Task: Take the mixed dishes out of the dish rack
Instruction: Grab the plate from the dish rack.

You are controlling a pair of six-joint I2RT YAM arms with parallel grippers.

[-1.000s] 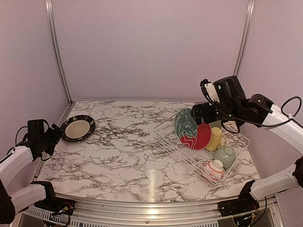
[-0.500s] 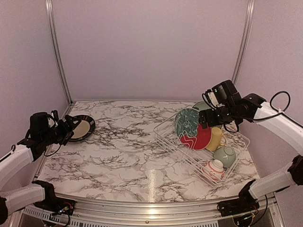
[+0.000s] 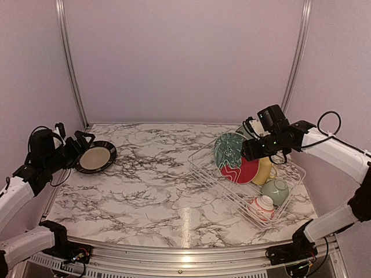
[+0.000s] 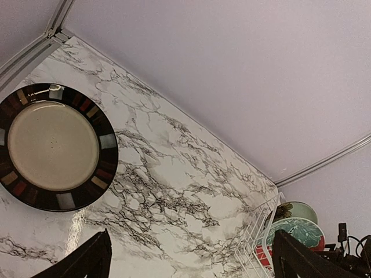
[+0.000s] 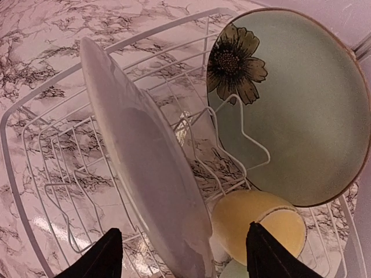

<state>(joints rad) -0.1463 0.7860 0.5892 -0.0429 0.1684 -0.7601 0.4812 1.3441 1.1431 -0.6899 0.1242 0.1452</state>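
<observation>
The white wire dish rack (image 3: 204, 169) stands at the right. In it the red-and-teal floral plate (image 3: 231, 157) stands on edge, with the yellow mug (image 3: 264, 170), the pale green bowl (image 3: 275, 190) and the small white-and-red bowl (image 3: 262, 207). The pale green plate (image 5: 290, 104) leans at the rack's far end. My right gripper (image 3: 250, 149) is open just above and behind the floral plate. The plate's pale underside (image 5: 151, 174) lies between the fingers, untouched. The black-rimmed cream plate (image 3: 95, 156) lies flat on the table at the far left. My left gripper (image 3: 80, 143) is open and empty beside it.
The marble table (image 3: 151, 179) is walled on three sides, with metal posts in the back corners. In the left wrist view the black-rimmed plate (image 4: 55, 145) lies near the left wall and the rack (image 4: 255, 231) shows at the lower right.
My right gripper has come down and toward the near side, to just over the floral plate. My left gripper has lifted and moved toward the black-rimmed plate, which stays flat on the table.
</observation>
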